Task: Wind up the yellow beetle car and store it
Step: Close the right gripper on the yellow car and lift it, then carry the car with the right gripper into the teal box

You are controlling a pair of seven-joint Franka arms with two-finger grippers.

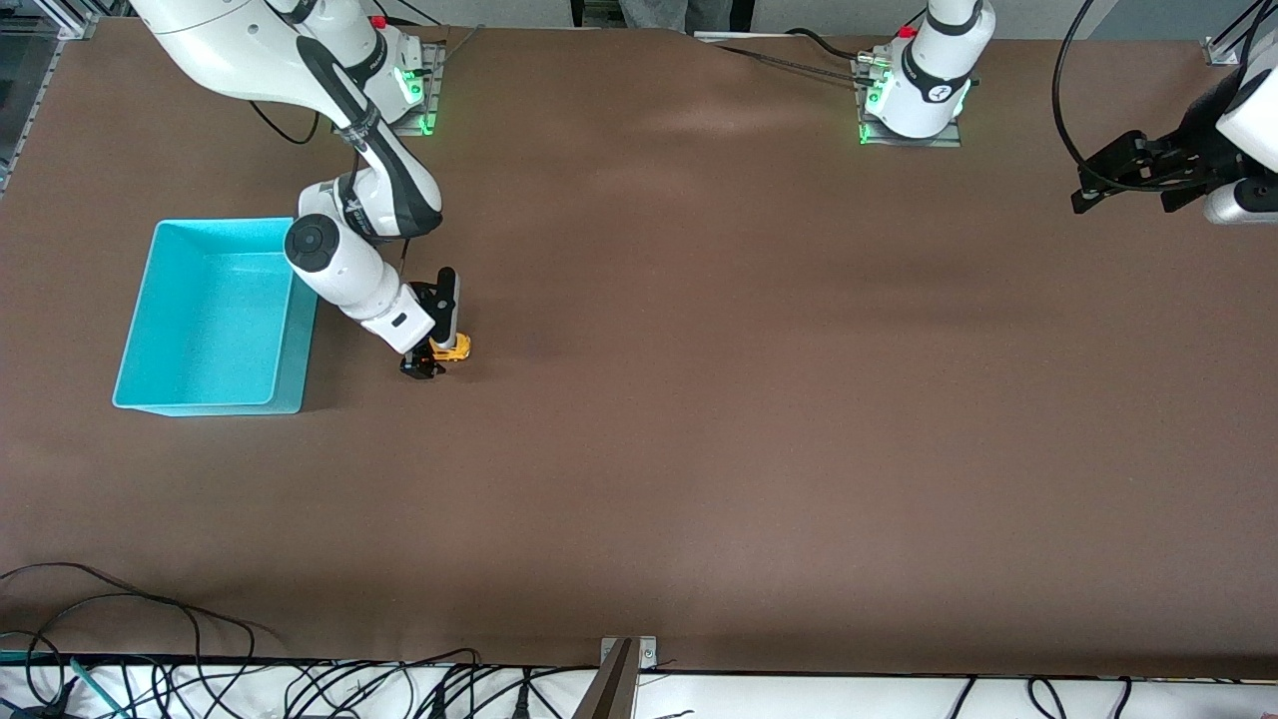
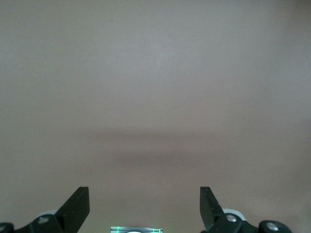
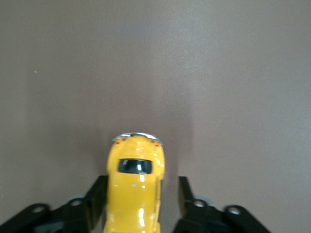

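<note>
Fingers [image 3: 97,199] of the right gripper [image 3: 141,204] flank your yellow beetle car [image 3: 135,187], one against its flank, a slit showing at the other; whether they grip yet, you cannot tell. At left-centre of the front view, the car [image 1: 451,348] sits on the worktop [image 1: 699,399] just beside the turquoise bin [image 1: 290,369]. Expect it light, rigid and glossy-slick: hold the flat door sides, not the rounded roof. Only the right wrist view shows that gap. At the upper right, the left gripper [image 2: 145,208] waits, spread wide over bare worktop.
</note>
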